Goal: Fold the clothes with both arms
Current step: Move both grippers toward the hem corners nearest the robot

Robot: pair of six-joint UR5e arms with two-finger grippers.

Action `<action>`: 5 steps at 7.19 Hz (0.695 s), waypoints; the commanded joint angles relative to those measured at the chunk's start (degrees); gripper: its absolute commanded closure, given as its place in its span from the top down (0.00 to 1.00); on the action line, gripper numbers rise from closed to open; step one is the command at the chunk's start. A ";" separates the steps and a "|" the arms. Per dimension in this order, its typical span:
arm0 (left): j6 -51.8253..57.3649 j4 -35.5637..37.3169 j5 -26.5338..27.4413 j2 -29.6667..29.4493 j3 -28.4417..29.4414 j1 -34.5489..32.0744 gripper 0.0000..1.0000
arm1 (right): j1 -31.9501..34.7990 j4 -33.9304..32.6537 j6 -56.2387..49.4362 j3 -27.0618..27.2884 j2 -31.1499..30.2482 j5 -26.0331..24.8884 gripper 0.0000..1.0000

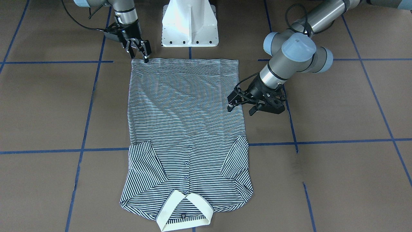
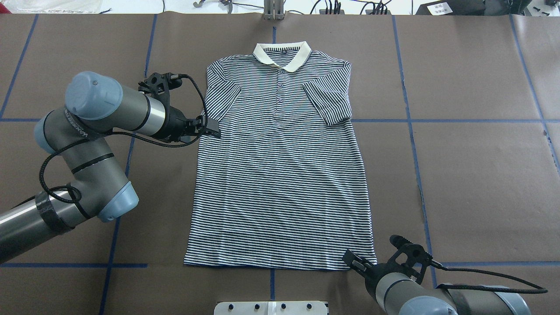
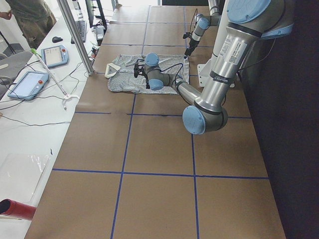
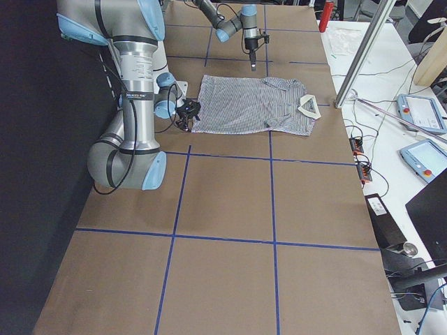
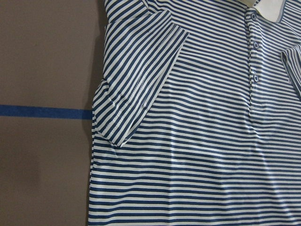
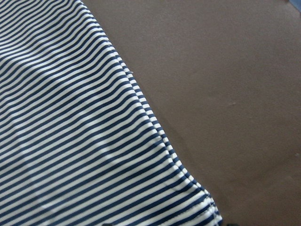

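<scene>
The striped polo shirt (image 2: 280, 175) lies flat on the brown table, front up, with its cream collar (image 2: 282, 54) away from the robot and both sleeves folded in over the chest. My left gripper (image 1: 240, 110) hovers open at the shirt's side edge, just below the sleeve (image 5: 136, 84); it also shows as the left gripper (image 2: 214, 128) in the overhead view. My right gripper (image 1: 139, 57) stands open at the hem corner (image 6: 207, 207) near the robot, one fingertip at the cloth's edge. Neither wrist view shows any fingers.
The white pedestal base (image 1: 190, 25) stands just behind the hem. Blue tape lines (image 2: 437, 120) cross the brown table. A white side bench with teach pendants (image 3: 30, 82) and cables runs along the far edge, with a metal post (image 4: 363, 56). A person (image 3: 30, 15) stands by it.
</scene>
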 commanded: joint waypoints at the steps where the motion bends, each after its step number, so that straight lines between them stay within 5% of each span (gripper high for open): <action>1: -1.47 -0.19 0.09 0.01 0.13 0.77 0.99 | 0.01 -1.31 0.03 0.14 -0.07 0.19 0.79; 2: -1.56 -0.19 0.09 0.01 0.13 0.77 0.99 | 0.10 -1.40 0.03 0.15 -0.07 0.19 0.72; 4: -1.56 -0.19 0.09 0.01 0.13 0.86 0.99 | 0.10 -3.75 0.03 1.28 -0.07 0.10 0.00; 5: -1.47 -0.19 0.18 0.01 0.13 0.95 0.99 | 0.10 -5.08 0.03 1.46 -0.07 0.10 0.00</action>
